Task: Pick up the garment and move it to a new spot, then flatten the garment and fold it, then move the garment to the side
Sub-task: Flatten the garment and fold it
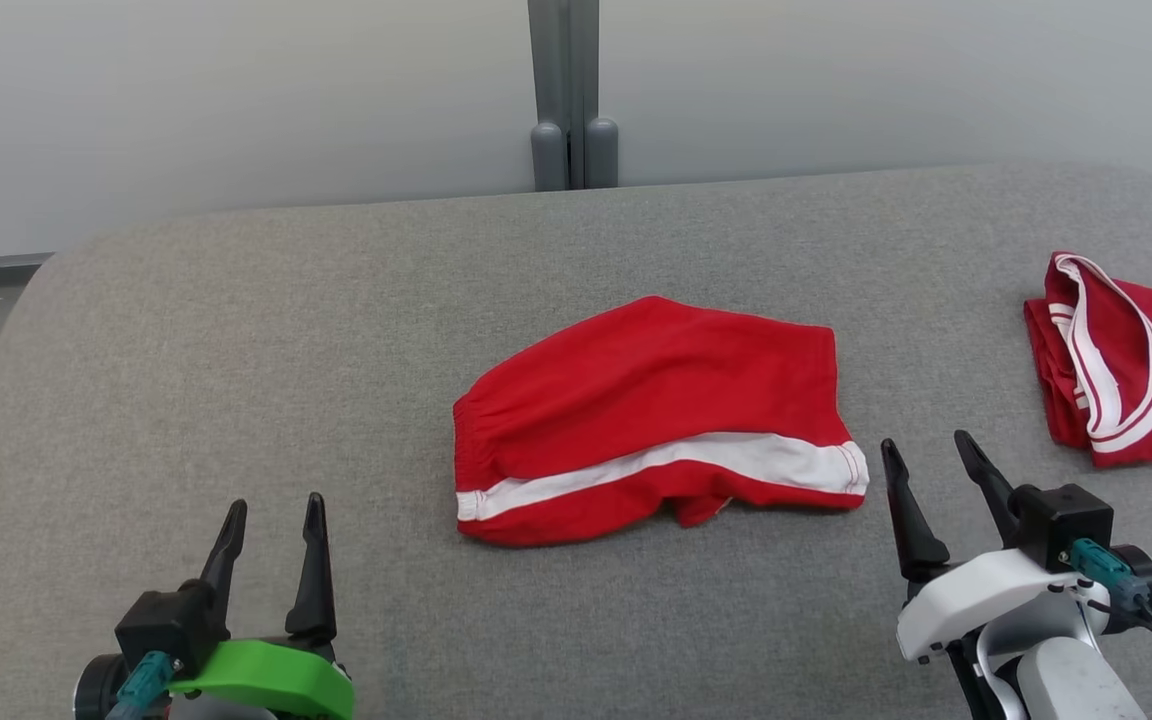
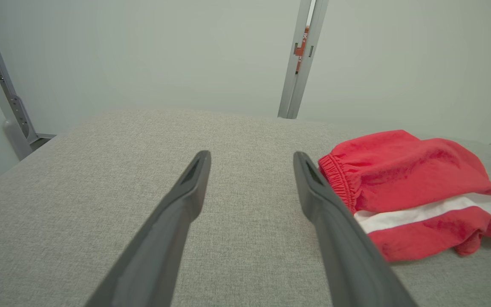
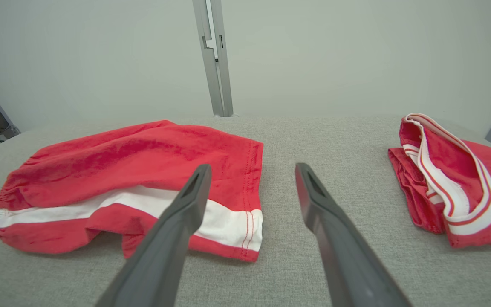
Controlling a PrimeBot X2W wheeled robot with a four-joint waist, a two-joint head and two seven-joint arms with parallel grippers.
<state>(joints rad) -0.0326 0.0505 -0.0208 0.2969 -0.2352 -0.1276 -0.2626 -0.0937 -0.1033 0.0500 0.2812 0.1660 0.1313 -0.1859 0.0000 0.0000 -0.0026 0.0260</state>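
Though shorts [image 1: 656, 420] lie whole, second garment [image 1: 1121, 360] cropped

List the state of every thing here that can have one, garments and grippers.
Red shorts: lying mid grey surface, doubled over, near edge rumpled, not held.
Second red garment: folded at the surface's right edge, partly cut off by the frame, not held.
Left gripper: open, empty, well apart from the shorts.
Right gripper: open, empty, just right of the shorts' hem end.
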